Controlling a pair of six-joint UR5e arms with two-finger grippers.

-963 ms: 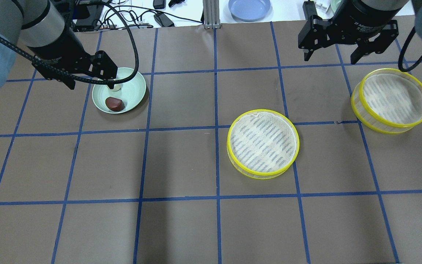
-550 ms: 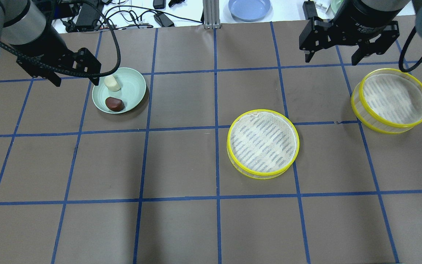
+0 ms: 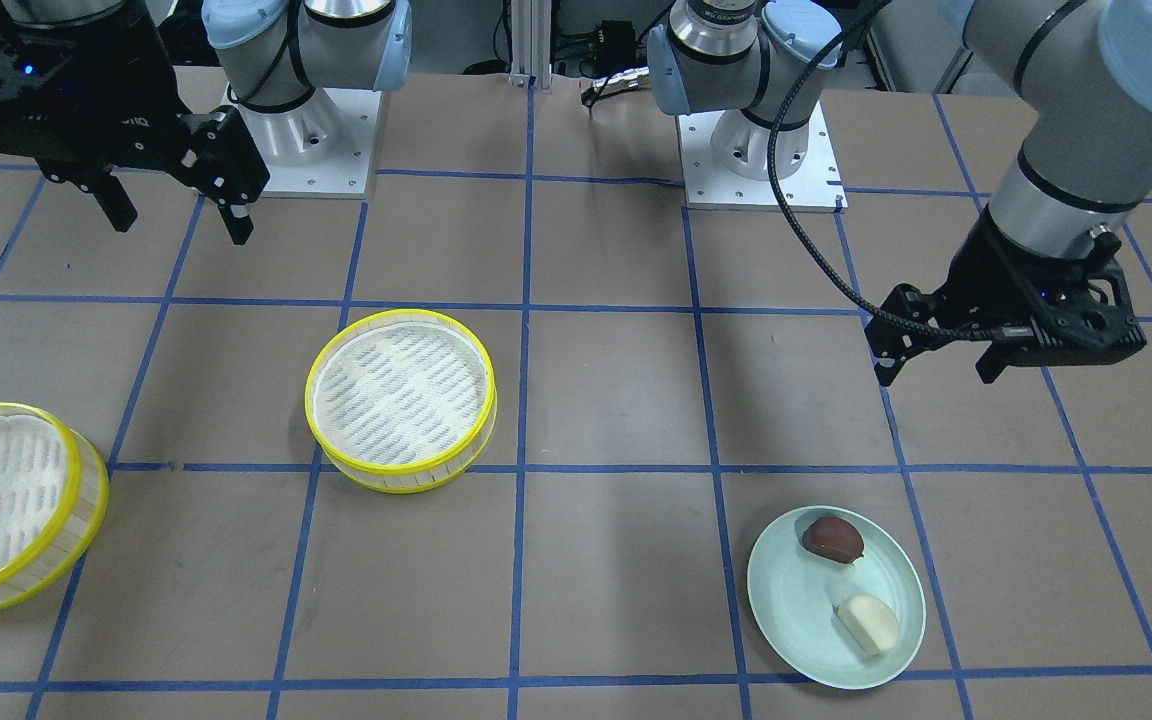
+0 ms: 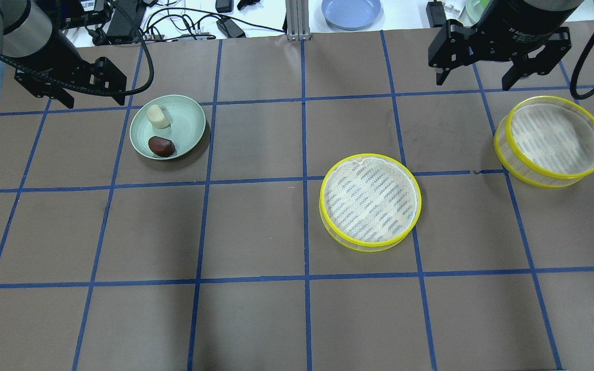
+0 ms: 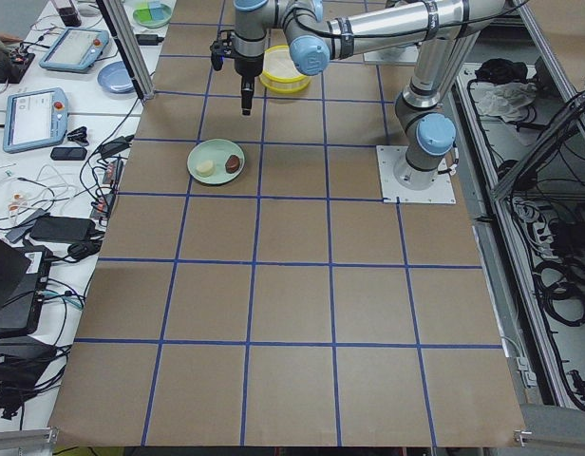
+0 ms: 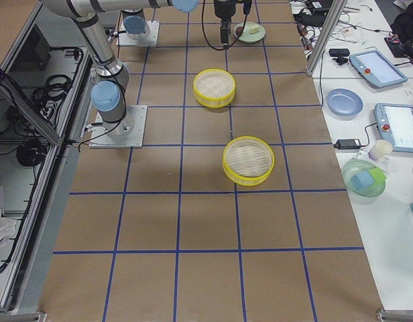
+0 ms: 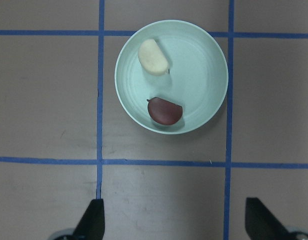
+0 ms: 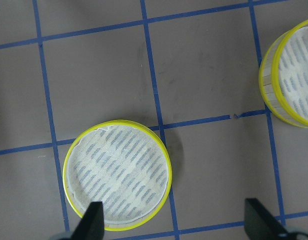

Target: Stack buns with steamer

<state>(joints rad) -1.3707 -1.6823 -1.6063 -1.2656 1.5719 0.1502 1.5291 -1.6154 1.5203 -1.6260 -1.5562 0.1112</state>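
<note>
Buns come first, I judge: the cream bun (image 4: pixel 158 117) and the brown bun (image 4: pixel 162 146) lie apart on the green plate (image 4: pixel 188 121). One steamer tier (image 4: pixel 370 202) sits empty mid-bench (image 4: pixel 256 319), the other tier (image 4: pixel 552 140) well apart at the robot's right end. Left fingers (image 7: pixel 92 222) hang spread wide and empty beside the plate. Right fingers (image 8: pixel 92 220) are likewise spread and empty, above the bench near the tiers. Centre the left fingers over one bun, straddle its narrow width and close gently, to avoid squashing it or nudging its neighbour.
</note>
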